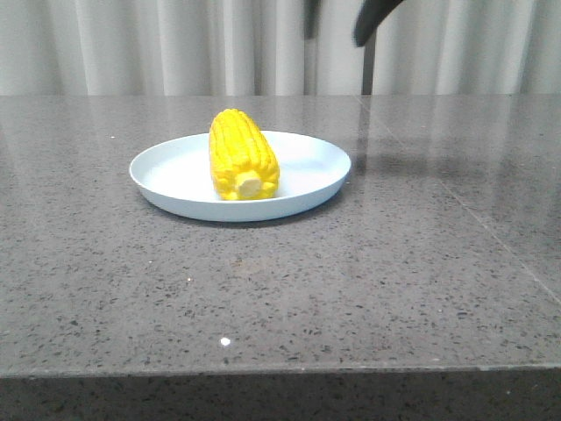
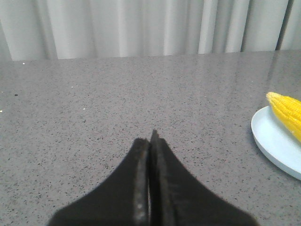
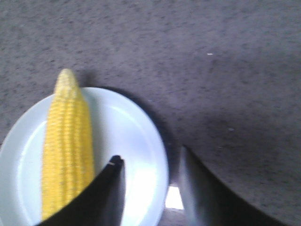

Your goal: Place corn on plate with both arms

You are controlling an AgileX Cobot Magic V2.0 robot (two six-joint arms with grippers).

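Observation:
The yellow corn [image 1: 243,156] lies on the pale blue plate [image 1: 320,167], pale stub end toward the front. My right gripper [image 1: 340,28] hangs high above the plate's right side, seen as two dark fingers at the top edge. In the right wrist view it [image 3: 150,162] is open and empty, above the plate's rim [image 3: 157,141], with the corn [image 3: 66,146] beside one finger. My left gripper [image 2: 150,139] is shut and empty, high over the bare table to the left of the plate [image 2: 277,141] and corn [image 2: 287,110]. It is out of the front view.
The grey speckled table [image 1: 289,281] stretches all round the plate. A pale curtain [image 1: 175,44] hangs behind the table's far edge. The table's front edge runs along the bottom of the front view.

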